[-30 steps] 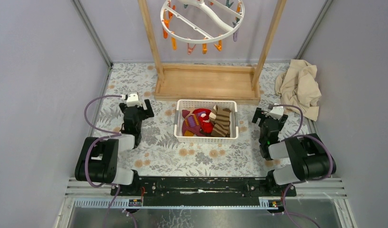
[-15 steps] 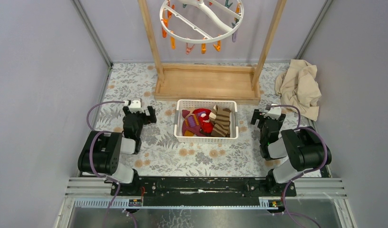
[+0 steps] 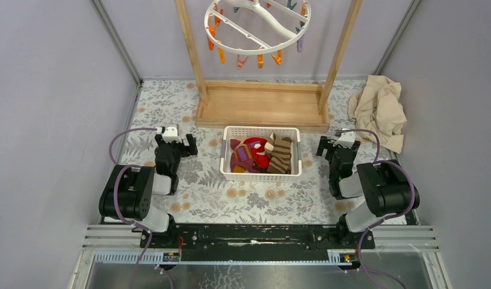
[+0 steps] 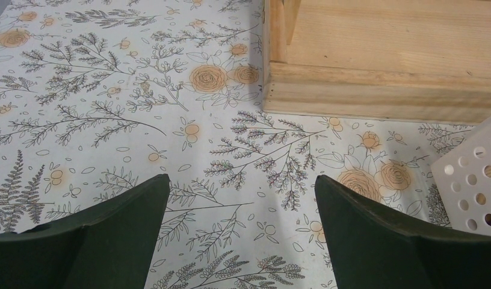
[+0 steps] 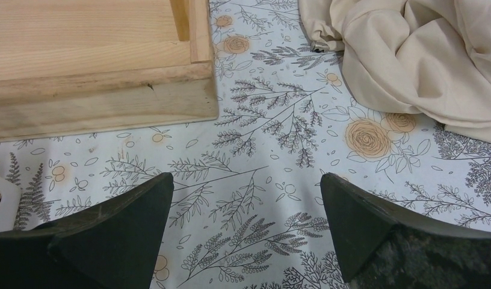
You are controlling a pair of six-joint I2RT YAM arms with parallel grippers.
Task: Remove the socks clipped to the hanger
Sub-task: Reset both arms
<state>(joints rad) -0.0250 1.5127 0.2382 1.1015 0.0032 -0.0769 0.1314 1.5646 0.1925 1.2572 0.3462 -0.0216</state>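
The white round hanger (image 3: 255, 27) with orange and teal clips hangs from the wooden rack at the top of the top view; no socks show on its clips. Several socks (image 3: 261, 153), red, purple and brown-striped, lie in a white basket (image 3: 261, 177) between the arms. My left gripper (image 3: 176, 139) is open and empty, low over the floral cloth left of the basket; it shows in its wrist view (image 4: 242, 186) too. My right gripper (image 3: 334, 143) is open and empty right of the basket, and in its wrist view (image 5: 246, 183) too.
The wooden rack base (image 3: 261, 107) stands behind the basket; its corners show in the left wrist view (image 4: 381, 60) and the right wrist view (image 5: 98, 66). A crumpled beige cloth (image 3: 380, 111) lies at the back right, also close ahead in the right wrist view (image 5: 411, 54). Grey walls enclose the sides.
Both arms have shifted only slightly, the grippers staying beside the basket. The hanger ring has swung slightly.
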